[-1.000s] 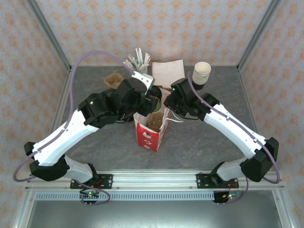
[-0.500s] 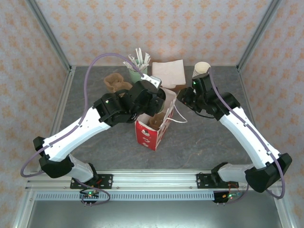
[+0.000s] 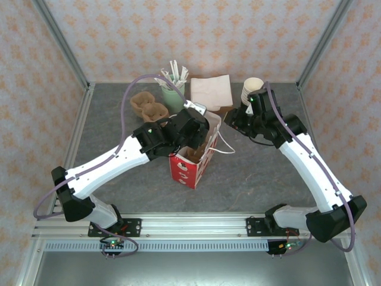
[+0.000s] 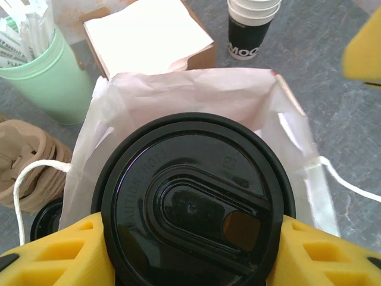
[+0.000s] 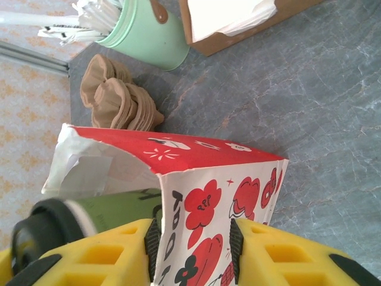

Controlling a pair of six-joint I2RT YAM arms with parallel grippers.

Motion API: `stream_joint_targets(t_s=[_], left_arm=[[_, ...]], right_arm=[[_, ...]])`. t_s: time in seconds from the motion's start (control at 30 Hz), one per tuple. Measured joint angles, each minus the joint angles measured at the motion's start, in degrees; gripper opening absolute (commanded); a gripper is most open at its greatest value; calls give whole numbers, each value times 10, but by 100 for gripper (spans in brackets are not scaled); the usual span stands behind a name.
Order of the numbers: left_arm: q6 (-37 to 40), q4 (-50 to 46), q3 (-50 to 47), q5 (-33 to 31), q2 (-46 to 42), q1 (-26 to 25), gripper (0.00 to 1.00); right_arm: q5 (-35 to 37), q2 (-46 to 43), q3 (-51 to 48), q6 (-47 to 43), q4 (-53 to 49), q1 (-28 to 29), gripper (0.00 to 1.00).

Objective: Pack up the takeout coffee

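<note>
White-shelled left arm (image 3: pixel 107 164): runs from its base at the near-left corner diagonally to mid-counter, wrist bent down over the mouth of the paper bag (image 3: pixel 189 170). Left end effector (image 4: pixel 190 256) is clamped on the takeout coffee (image 4: pixel 190 208), with yellow fingers (image 4: pixel 59 256) pressing either side just under the lid. The cup is upright over the bag's open mouth, lid above the rim. How deep its base sits I cannot tell.

Right arm (image 3: pixel 309 161): rises from the near-right base, elbow out to the right, forearm reaching back and left. Right end effector (image 3: pixel 238 119) hangs just right of the bag and apart from it, jaws parted, gripping nothing.

Counter (image 3: pixel 256 179): grey, marbled like stone, matte. Walls (image 3: pixel 178 36): cream-pink paper with a repeating orange motif. Aluminium posts (image 3: pixel 62 47) stand at the corners.

Materials, left to right:
- Cup carriers (image 3: pixel 149 106): brown moulded pulp, nested.
- Tumbler (image 3: pixel 172 96): mint green, smooth, holding paper-wrapped straws (image 3: pixel 175 70).
- Coffee lid: glossy black plastic, round, with a raised sip tab. The cup wall is dark olive.
- Bag: red outside with white cartoon print, creased plain white inside, with a white string handle (image 3: pixel 225 146).
- Cardboard box (image 3: pixel 209 92): topped with white napkins.
- Stack of paper cups (image 3: pixel 253 89): dark sides, cream lining.
</note>
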Motion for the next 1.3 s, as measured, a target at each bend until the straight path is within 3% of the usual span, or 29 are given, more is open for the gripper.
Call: stream_joint_targets(t_s=[0.67,1.3], left_arm=[[2,73,-43,3,63,19,55],[-2,134,-116,17,64,37,54]], right_arm=[[-14,-1,6,-40,0,0,38],[-14,-11,6,-47,-5,0,38]])
